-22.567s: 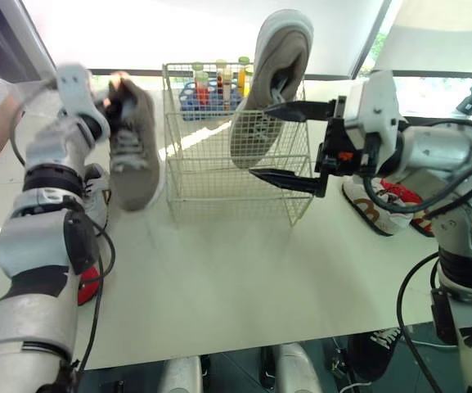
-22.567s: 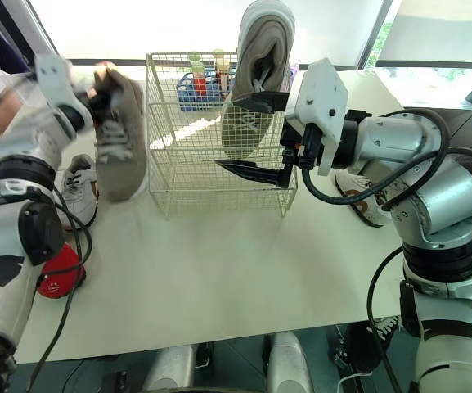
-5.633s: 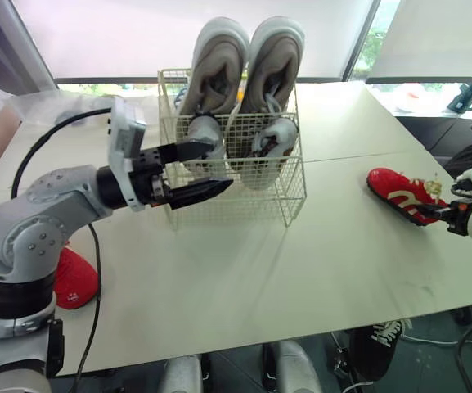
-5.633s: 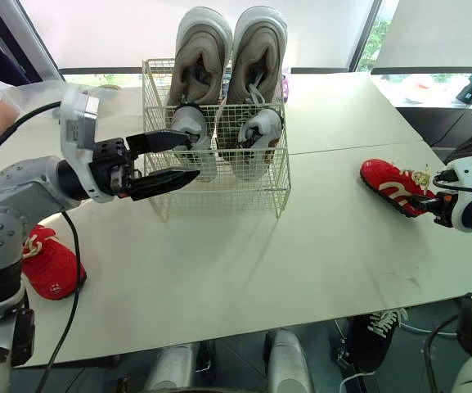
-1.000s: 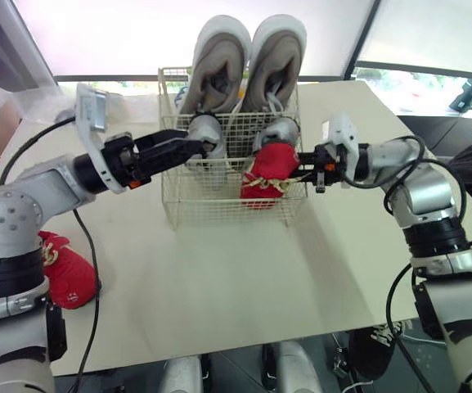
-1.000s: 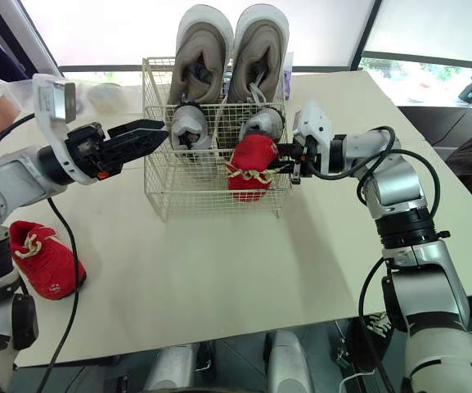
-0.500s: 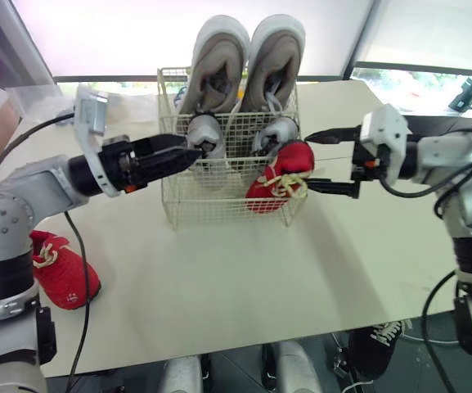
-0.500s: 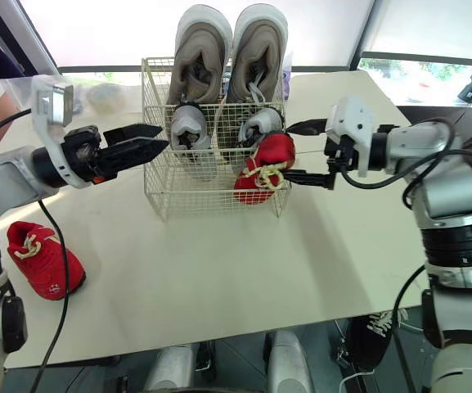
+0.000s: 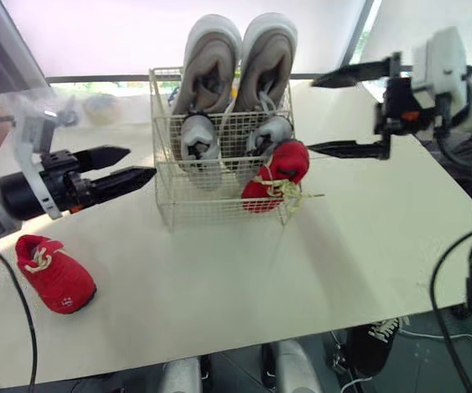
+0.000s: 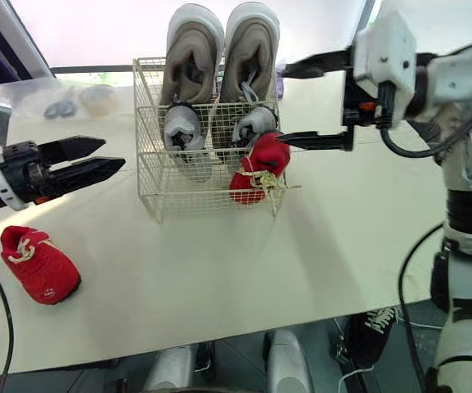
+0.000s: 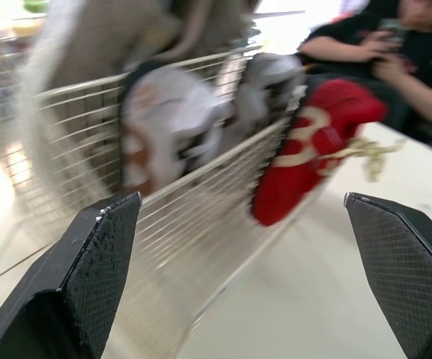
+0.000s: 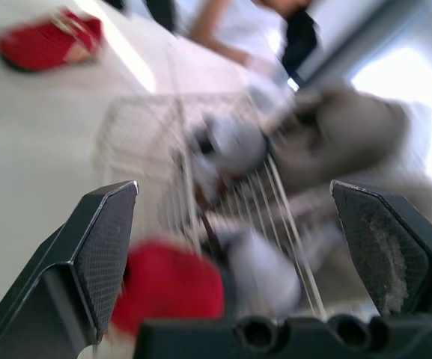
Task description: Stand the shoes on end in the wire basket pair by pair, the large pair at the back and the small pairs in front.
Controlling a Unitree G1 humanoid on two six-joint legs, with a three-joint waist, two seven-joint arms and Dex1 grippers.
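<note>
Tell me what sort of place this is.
Probably an office or lab room: a long pale table beside bright windows, a wire basket on it, and a person seated nearby.

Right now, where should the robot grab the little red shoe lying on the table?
The red shoe lies flat on its sole, opening up, so both sides are free. Probably pinch it across the sides near the laces, coming down from above with the open left gripper, the nearer one.
</note>
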